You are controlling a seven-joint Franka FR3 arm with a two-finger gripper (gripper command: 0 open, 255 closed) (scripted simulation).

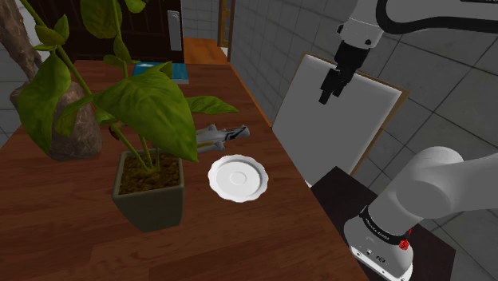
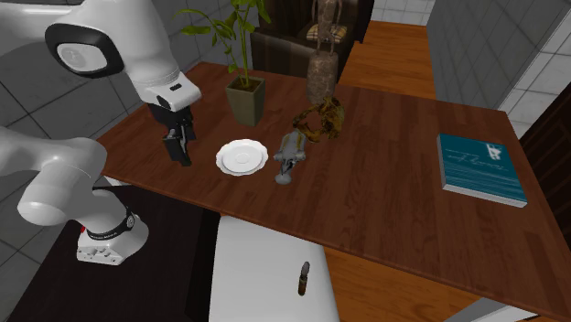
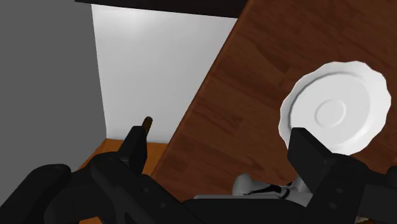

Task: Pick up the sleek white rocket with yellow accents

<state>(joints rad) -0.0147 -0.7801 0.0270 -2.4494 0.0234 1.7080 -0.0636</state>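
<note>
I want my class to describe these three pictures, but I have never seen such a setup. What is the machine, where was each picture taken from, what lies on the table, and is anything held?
The machine is a simulated white robot arm on a stand, ending in a black two-finger gripper. One picture looks over the arm's shoulder. The second sees the wooden table from another side. The third comes from a camera on the hand, looking along the fingers. On the table are a white plate, a grey-white toy rocket beside it, a potted plant, a gnarled piece of wood and a teal book. The fingers stand apart near the table's edge and hold nothing.
</note>
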